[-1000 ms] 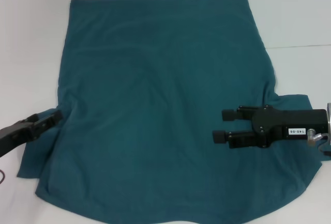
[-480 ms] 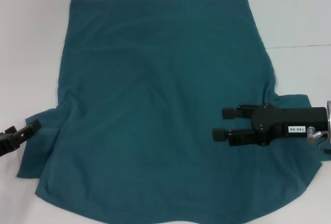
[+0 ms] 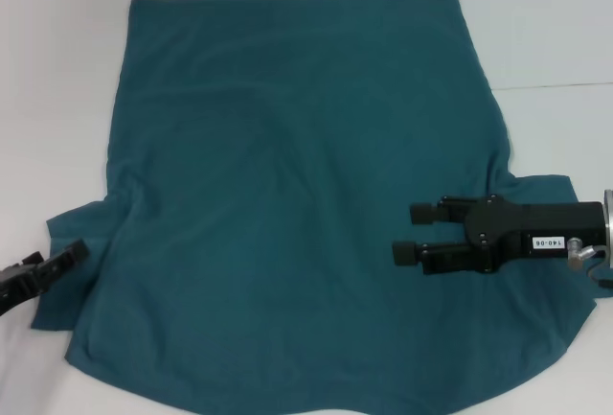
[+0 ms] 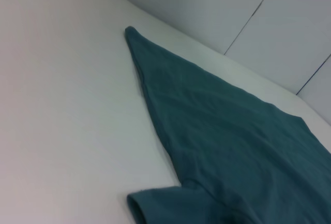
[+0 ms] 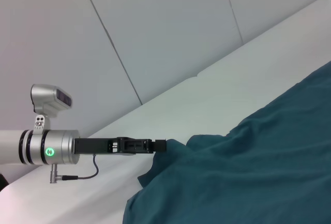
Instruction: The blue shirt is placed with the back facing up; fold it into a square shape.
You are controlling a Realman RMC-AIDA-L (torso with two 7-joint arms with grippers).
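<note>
Low at the frame's left edge, the left gripper (image 3: 77,250) is seen at the shirt's sleeve, its jaws open. Spread flat across the white table (image 3: 57,70), the blue shirt (image 3: 287,195) fills the centre. At lower right, the right gripper (image 3: 414,233) is held over it, fingers parted.

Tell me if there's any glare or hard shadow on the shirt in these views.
Head view: the blue shirt is evenly lit with no glare, only soft shading along its wrinkles; the right gripper, jaws open, throws no distinct shadow on it. Left wrist view: the table is bright and free of hotspots. Right wrist view: a green light glows behind the left gripper.
</note>
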